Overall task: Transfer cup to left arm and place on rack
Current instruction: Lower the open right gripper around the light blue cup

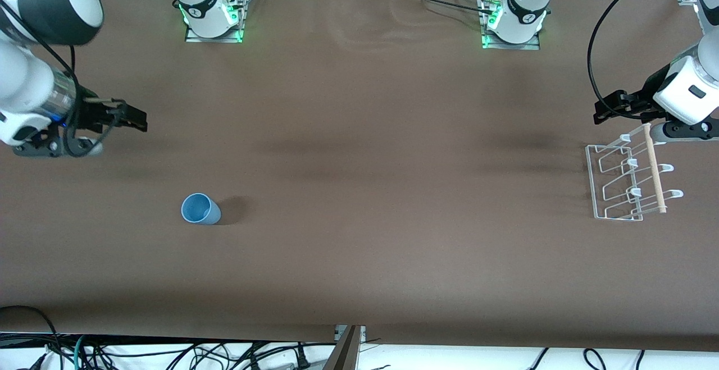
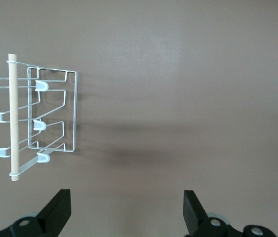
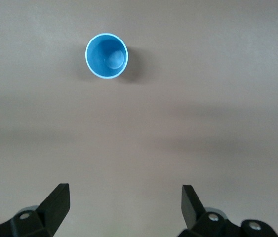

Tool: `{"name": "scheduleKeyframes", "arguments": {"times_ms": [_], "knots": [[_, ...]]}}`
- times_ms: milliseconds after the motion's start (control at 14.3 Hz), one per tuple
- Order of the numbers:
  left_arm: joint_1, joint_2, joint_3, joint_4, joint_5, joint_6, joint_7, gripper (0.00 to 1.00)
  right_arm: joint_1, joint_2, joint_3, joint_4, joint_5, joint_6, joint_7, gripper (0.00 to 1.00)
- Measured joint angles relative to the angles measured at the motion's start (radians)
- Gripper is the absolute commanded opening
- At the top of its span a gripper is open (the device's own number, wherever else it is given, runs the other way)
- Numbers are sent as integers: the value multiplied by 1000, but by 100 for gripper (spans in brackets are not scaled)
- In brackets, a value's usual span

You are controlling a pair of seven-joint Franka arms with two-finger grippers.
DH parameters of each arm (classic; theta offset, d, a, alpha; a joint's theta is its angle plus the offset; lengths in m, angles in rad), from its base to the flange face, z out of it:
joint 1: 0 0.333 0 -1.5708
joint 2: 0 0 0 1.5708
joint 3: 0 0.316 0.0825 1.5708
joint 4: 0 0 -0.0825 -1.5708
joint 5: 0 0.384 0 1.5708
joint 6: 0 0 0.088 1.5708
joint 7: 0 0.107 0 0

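The cup (image 1: 200, 209), light blue and upright with its mouth open upward, is seen standing on the brown surface (image 1: 359, 246) toward the right arm's end, nearer to the front camera than the arms' bases. The right hand (image 1: 132, 118) is held above the surface, not over the cup; its 2 fingers (image 3: 55, 205) are spread apart and nothing is gripped, and the cup (image 3: 106, 56) is framed ahead of them in the right wrist view. The rack (image 1: 626, 182), of white wire with 6 white-tipped prongs and 1 wooden dowel (image 1: 654, 169), rests on the surface at the left arm's end. The left hand (image 1: 609, 109) is held above the surface just beside the rack (image 2: 40, 118), released and empty, its fingers (image 2: 57, 210) wide apart.
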Motion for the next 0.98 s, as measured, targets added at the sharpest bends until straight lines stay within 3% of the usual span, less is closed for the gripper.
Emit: {"name": "scheduleKeyframes", "arguments": {"times_ms": [629,978], "knots": [[0,0,0,1,0,0,0,100,-8,309,0,4,-3,326,-123,100],[0,0,0,1,0,0,0,100,-19,358,1,8,-3,458,-138,100]]}}
